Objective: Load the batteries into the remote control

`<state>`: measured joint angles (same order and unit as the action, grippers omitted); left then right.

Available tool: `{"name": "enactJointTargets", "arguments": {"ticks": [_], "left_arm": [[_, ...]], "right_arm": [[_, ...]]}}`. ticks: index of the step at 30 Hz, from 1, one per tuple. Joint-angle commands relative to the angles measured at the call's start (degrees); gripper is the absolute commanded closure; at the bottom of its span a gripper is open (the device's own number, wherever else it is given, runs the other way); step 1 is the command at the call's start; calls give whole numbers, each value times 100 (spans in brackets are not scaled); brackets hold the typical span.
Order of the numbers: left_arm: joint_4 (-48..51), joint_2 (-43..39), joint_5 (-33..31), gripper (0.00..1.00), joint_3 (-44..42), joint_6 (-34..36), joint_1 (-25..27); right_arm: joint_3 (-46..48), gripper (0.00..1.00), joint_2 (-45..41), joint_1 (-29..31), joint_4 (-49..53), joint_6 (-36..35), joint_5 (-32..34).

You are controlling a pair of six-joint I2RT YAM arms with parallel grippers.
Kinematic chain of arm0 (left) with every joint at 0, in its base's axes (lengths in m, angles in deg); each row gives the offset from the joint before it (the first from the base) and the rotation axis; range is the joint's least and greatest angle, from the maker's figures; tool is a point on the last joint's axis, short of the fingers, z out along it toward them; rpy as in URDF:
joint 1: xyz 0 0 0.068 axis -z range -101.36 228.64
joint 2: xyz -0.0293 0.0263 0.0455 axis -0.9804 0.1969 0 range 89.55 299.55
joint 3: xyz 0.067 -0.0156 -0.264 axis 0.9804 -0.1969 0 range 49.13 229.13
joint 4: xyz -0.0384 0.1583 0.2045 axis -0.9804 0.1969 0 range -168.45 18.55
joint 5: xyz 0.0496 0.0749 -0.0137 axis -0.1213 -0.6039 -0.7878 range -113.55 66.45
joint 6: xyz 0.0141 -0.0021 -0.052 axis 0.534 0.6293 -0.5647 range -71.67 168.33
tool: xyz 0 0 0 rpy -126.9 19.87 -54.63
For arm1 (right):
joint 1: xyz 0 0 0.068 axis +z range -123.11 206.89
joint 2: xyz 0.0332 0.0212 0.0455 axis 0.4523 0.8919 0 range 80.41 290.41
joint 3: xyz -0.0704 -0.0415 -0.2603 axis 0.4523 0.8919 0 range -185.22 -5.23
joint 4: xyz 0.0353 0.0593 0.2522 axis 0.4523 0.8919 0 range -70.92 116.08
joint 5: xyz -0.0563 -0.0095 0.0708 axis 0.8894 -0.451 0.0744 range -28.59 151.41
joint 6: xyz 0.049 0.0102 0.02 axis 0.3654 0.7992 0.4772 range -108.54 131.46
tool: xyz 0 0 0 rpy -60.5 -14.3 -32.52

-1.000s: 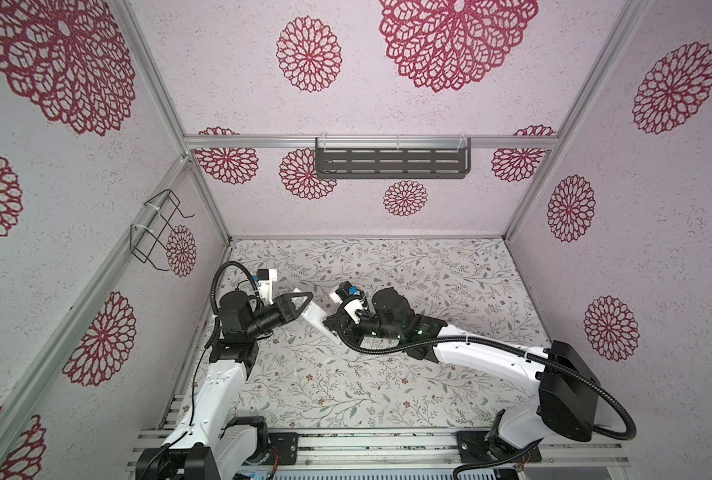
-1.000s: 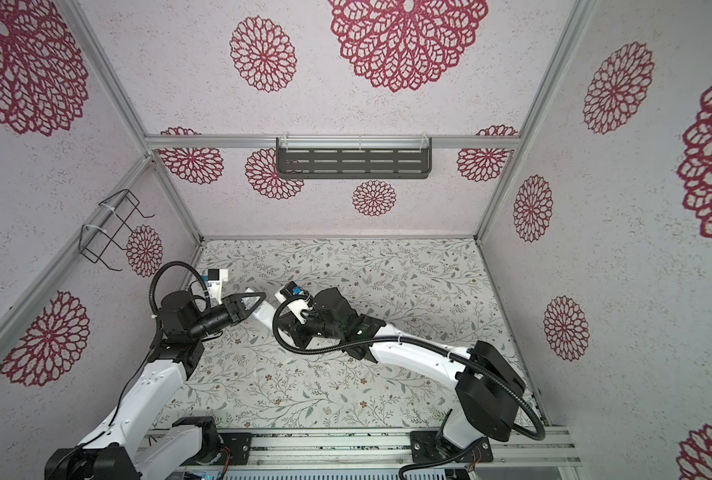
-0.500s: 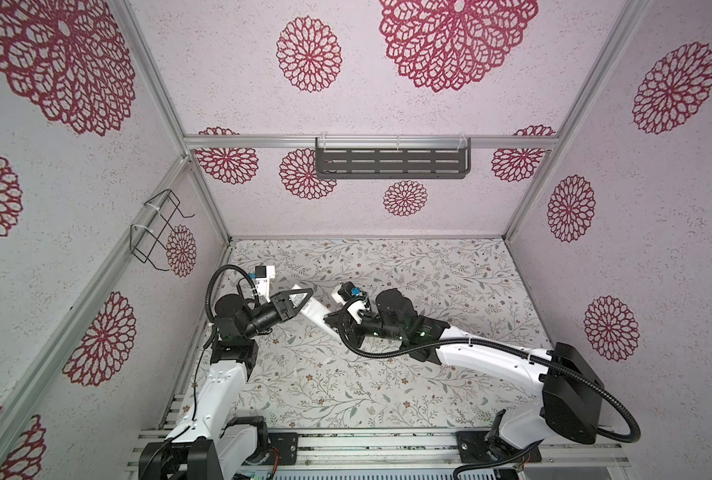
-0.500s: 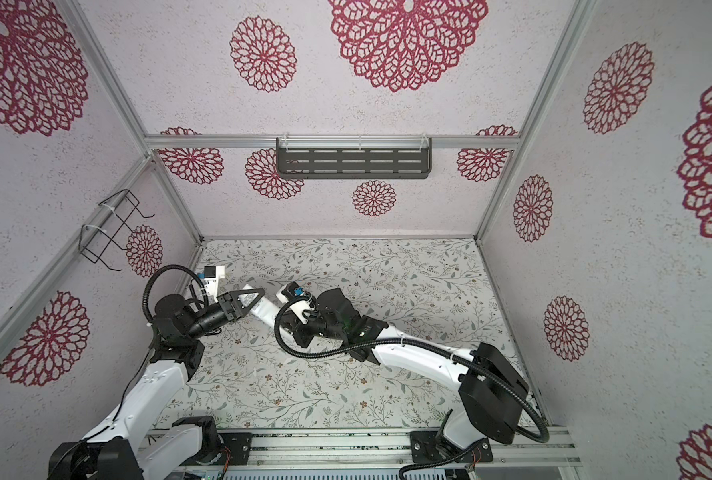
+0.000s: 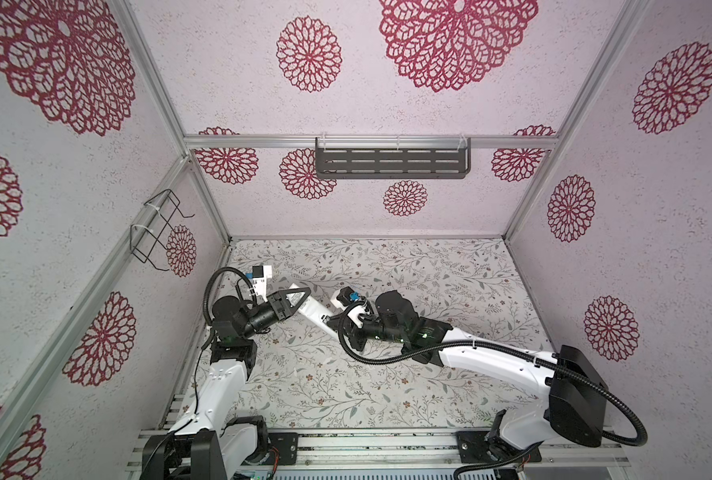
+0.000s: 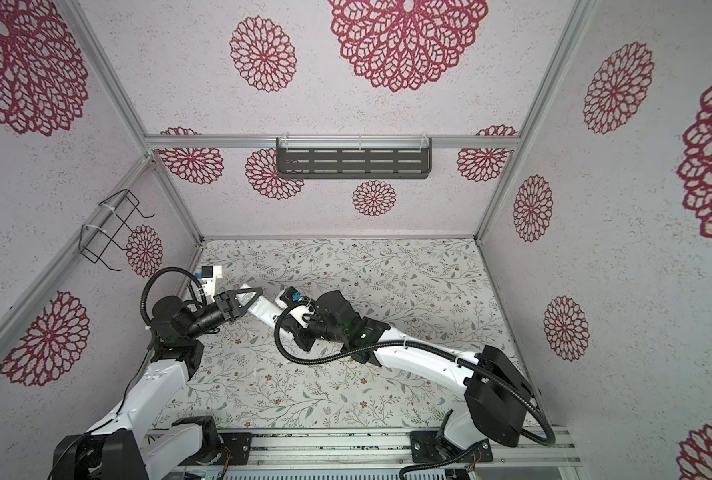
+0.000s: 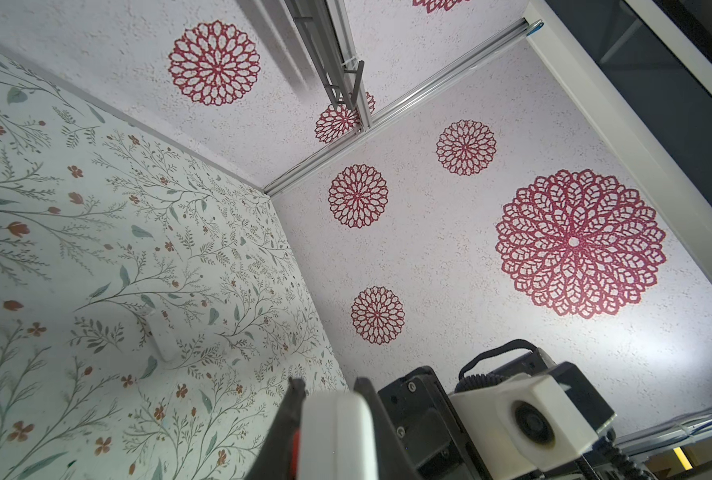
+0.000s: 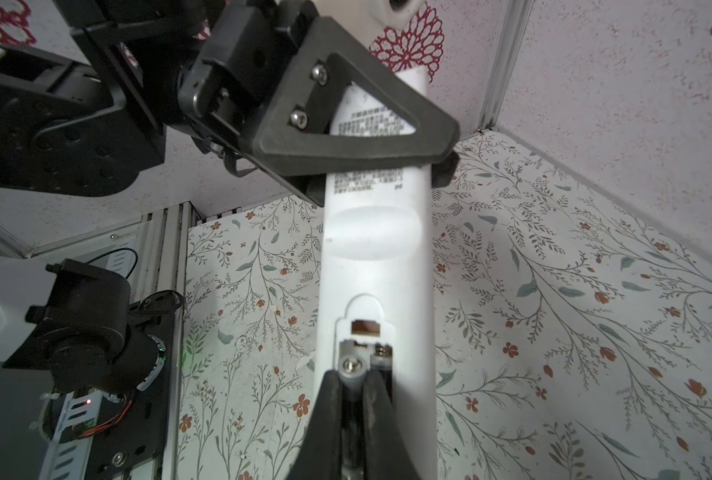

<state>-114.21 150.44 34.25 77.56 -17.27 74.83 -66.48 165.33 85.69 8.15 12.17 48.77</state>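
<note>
Left gripper (image 5: 295, 300): narrowly parted, clamped across remote control (image 8: 375, 266), lifted off bench (image 8: 553, 332), back facing up.
Right gripper (image 8: 352, 395): pinched tight on battery (image 8: 353, 369), end-on at open battery recess (image 8: 364, 332).
Neighbouring slot: contents unclear.
Small white piece (image 7: 160, 338): flat on bench, apart.

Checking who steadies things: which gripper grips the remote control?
The left gripper, clamped across the remote control's printed end; the right gripper instead pinches a battery at the open recess.

Held remote control (image 5: 314, 312) bars mid-left; table's (image 5: 449, 282) right half lies open.
</note>
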Motion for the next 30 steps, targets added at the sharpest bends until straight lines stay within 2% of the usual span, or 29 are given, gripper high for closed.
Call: {"name": "enactJointTargets", "arguments": {"ticks": [1, 15, 30], "left_arm": [[-378, -13, 56, 100, 22, -153, -32], [-386, -21, 65, 100, 32, -141, -49], [-403, -111, 101, 100, 58, -157, -58]], "right_arm": [[-34, 100, -102, 63, 626, -280, 191], [-625, 100, 492, 316, 1807, -843, 157], [-1220, 100, 1084, 327, 2705, -678, 699]]}}
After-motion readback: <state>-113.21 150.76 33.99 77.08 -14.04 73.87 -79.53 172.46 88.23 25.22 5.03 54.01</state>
